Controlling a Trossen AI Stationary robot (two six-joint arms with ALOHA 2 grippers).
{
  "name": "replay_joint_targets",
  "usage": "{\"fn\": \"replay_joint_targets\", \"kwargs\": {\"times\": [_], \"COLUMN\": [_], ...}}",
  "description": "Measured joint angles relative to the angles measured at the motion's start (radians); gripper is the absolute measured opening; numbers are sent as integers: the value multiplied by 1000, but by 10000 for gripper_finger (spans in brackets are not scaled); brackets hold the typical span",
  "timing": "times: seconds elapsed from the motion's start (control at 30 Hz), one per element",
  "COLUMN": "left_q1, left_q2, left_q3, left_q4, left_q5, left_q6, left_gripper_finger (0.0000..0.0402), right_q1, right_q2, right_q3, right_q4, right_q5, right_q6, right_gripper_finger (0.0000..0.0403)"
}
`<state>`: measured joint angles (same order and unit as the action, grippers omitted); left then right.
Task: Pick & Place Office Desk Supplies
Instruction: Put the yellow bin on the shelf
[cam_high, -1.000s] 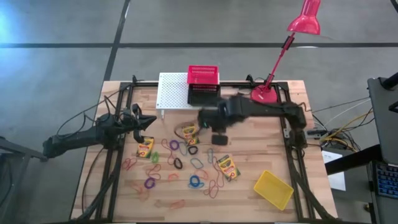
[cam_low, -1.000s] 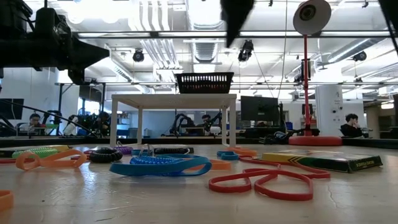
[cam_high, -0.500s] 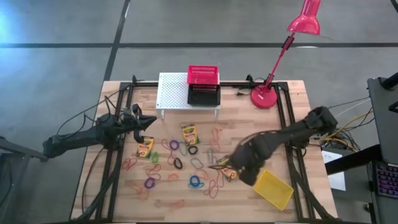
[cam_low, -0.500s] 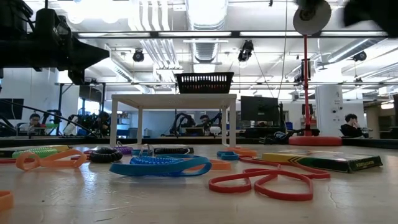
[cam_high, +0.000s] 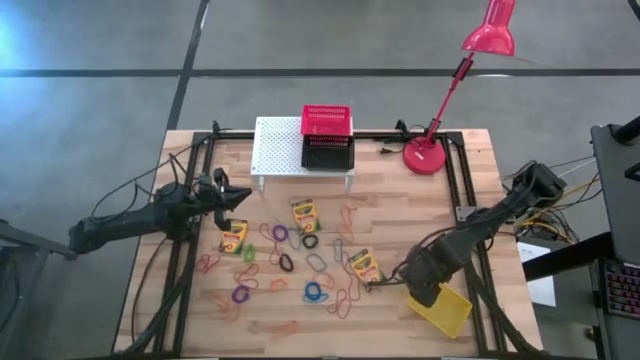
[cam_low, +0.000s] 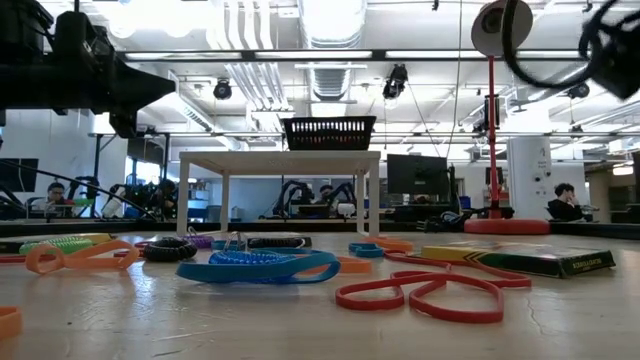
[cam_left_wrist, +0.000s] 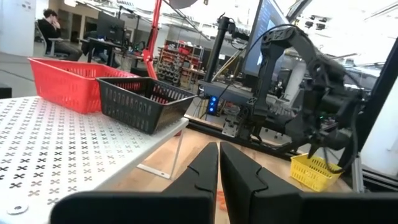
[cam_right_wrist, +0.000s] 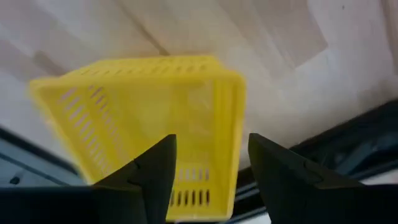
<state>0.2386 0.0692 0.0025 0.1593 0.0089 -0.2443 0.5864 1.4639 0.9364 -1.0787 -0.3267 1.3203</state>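
A yellow mesh basket (cam_high: 441, 306) lies near the table's near right corner, and my right gripper (cam_right_wrist: 208, 168) hangs open just above it (cam_high: 428, 290), fingers pointing down over its rim (cam_right_wrist: 186, 62). Three crayon boxes (cam_high: 363, 267) (cam_high: 305, 213) (cam_high: 233, 237) lie flat on the wood among many coloured elastic loops (cam_high: 316, 292). A red basket (cam_high: 327, 120) and a black basket (cam_high: 328, 153) sit on the white perforated stand (cam_high: 278, 145). My left gripper (cam_high: 238, 200) waits shut at the table's left (cam_left_wrist: 218, 168), level with the stand's top.
A red desk lamp stands with its base (cam_high: 424, 153) at the far right. Black frame rails (cam_high: 465, 240) run along both table sides. In the low view, loops (cam_low: 258, 265) and a crayon box (cam_low: 530, 258) lie in the foreground. People sit in the room behind.
My right gripper has swept from in front of the white stand toward the table's near right corner, sinking and rolling as it went, and now hangs over the yellow basket. Nothing on the table has moved.
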Motion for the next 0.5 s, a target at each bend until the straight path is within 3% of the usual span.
{"fn": "replay_joint_targets", "kwargs": {"times": [0.27,0.5], "left_q1": [0,0], "left_q2": [0,0], "left_q3": [0,0], "left_q4": [0,0], "left_q5": [3,3], "left_q6": [-16,-18], "left_gripper_finger": [23,23], "right_q1": [0,-17], "right_q2": [13,15], "right_q3": [-81,-77], "right_q4": [40,142], "right_q5": [9,67], "right_q6": [-56,-130], "right_gripper_finger": [133,37]}}
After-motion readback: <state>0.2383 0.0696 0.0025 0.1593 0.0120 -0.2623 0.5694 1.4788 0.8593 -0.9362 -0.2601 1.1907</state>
